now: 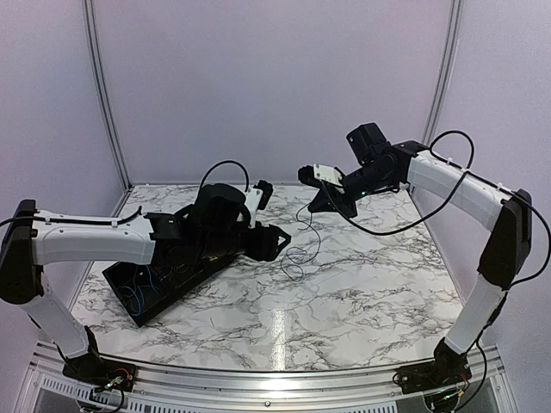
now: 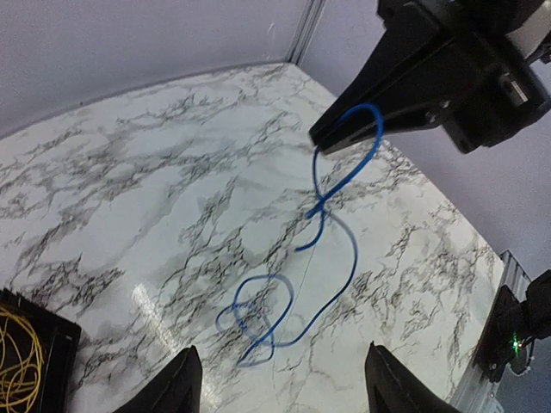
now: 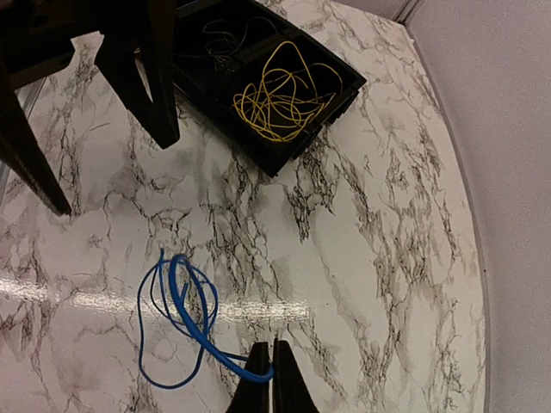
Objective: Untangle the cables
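My right tool (image 3: 265,379) is closed tight, pinching one end of a thin blue wire (image 3: 176,310). It holds that end up in the air to the right of a black rectangular tray (image 3: 297,148), which sits on the white marble-patterned worktop (image 1: 370,292).

From the pinch, the blue wire bends over in a small hook and then drops. Partway down it crosses itself in a single twist. Its lower part lies on the worktop as several loose, overlapping loops, roughly oval. These loops are out in the open, well apart from the tray, and touch nothing else.

A thin yellow wire (image 3: 275,95) lies inside the tray, bunched into a tangle of many small curls in the end nearest the blue loops. Deeper inside the same tray is a thin black wire (image 3: 225,36), faint against the dark floor. I cannot tell whether it touches the yellow one.

My left tool (image 2: 284,391) is spread wide and grips nothing. It hangs above the worktop between the tray and the blue loops, pointing towards them.
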You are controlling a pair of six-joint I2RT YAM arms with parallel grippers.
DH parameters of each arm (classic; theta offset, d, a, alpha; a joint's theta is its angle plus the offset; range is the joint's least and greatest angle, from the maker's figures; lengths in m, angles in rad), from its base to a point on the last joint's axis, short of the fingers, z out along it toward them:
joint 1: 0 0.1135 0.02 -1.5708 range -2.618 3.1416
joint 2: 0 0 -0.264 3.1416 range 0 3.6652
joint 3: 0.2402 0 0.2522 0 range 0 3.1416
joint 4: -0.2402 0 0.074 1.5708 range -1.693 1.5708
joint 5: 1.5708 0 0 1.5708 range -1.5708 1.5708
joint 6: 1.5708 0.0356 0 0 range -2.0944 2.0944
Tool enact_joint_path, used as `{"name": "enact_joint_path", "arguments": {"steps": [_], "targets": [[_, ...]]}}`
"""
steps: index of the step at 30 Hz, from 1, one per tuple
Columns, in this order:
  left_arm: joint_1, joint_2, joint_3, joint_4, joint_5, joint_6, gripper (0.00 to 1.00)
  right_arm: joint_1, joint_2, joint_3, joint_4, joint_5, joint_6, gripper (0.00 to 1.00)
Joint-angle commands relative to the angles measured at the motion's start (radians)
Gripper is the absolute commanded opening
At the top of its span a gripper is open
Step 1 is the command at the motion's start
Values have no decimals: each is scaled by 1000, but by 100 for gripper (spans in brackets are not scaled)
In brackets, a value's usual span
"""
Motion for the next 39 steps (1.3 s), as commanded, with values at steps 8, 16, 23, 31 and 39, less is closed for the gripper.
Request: {"name": "enact_joint_path", "arguments": {"steps": [8,16,23,31,39], "targets": [[-27,47,117,209,-196,7,64,30,56,179,-70,-20,225,0],[-26,143,187,240,-298,23,55,30,29,252,-126,-148,283,0],[-14,225,221,339,-309,16,44,37,-33,287,-207,-286,294,0],[18,336,182,370,-262,-46,36,40,-74,507,-182,-333,383,0],[19,401,100,370,-173,-115,34,38,-68,734,7,-328,593,0]]}}
